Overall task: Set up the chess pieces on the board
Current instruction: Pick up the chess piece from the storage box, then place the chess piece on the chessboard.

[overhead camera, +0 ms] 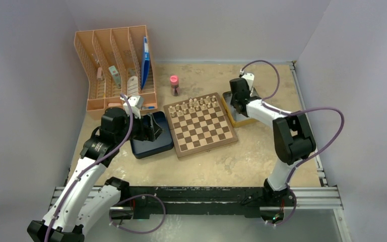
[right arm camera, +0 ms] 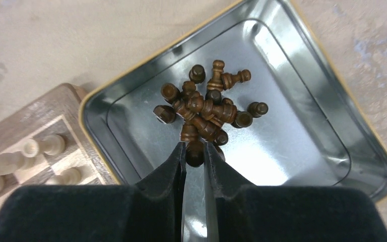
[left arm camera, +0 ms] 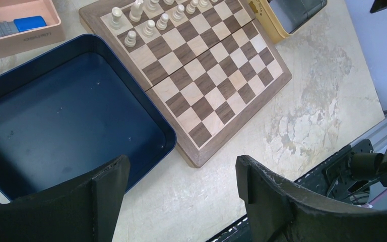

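Several dark brown chess pieces [right arm camera: 206, 103] lie in a heap in a silver tin with a yellow rim [right arm camera: 302, 96], just right of the board [overhead camera: 201, 124]. My right gripper [right arm camera: 195, 151] is down in the tin, shut on one dark brown piece [right arm camera: 195, 153] at the near edge of the heap. The board also shows in the left wrist view [left arm camera: 216, 85], with several pale cream pieces [left arm camera: 146, 22] on its far rows. My left gripper [left arm camera: 181, 174] is open and empty, above the table by the dark blue box [left arm camera: 65, 116].
An orange desk organiser [overhead camera: 116, 65] stands at the back left. A small pink and red bottle [overhead camera: 174, 84] stands behind the board. The dark blue box [overhead camera: 151, 136] lies left of the board. The black rail [overhead camera: 206, 196] runs along the near edge.
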